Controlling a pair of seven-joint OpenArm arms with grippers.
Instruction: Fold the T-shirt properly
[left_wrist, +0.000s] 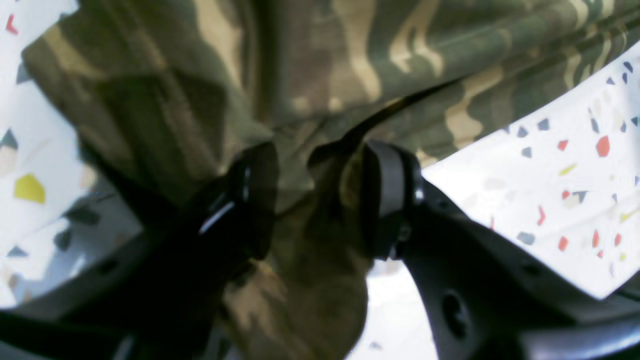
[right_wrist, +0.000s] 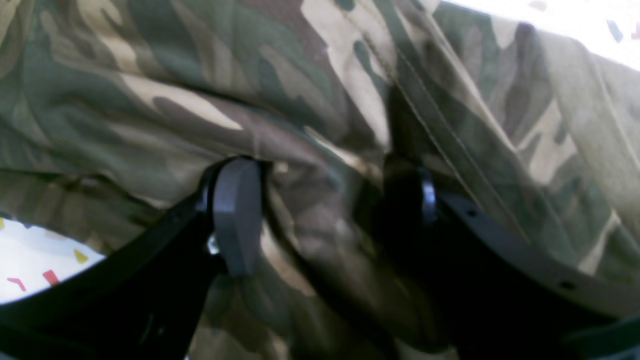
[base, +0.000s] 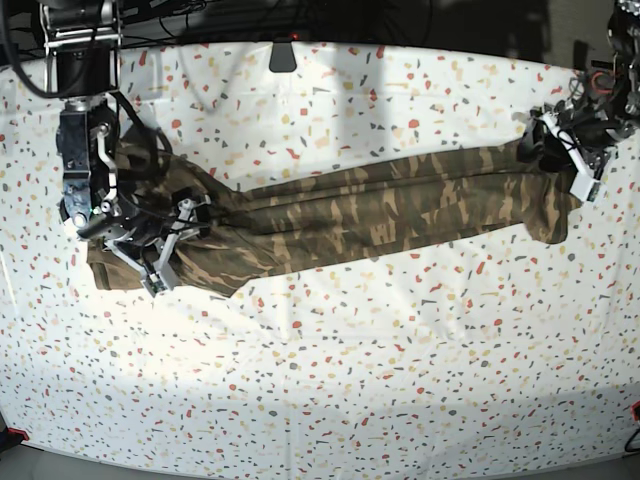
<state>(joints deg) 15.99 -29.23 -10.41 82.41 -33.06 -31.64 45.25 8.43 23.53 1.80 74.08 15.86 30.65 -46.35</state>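
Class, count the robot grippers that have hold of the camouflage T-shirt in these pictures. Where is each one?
0. The right gripper is open over the T-shirt at the base view's left end; the left gripper is part open over its right end. None appears hidden.

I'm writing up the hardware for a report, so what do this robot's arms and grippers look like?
Both arms are black with white and silver bracket pieces near the wrists. The left gripper and right gripper have black curved fingers ending in flat, rounded dark grey pads. Black cables loop beside the right arm.
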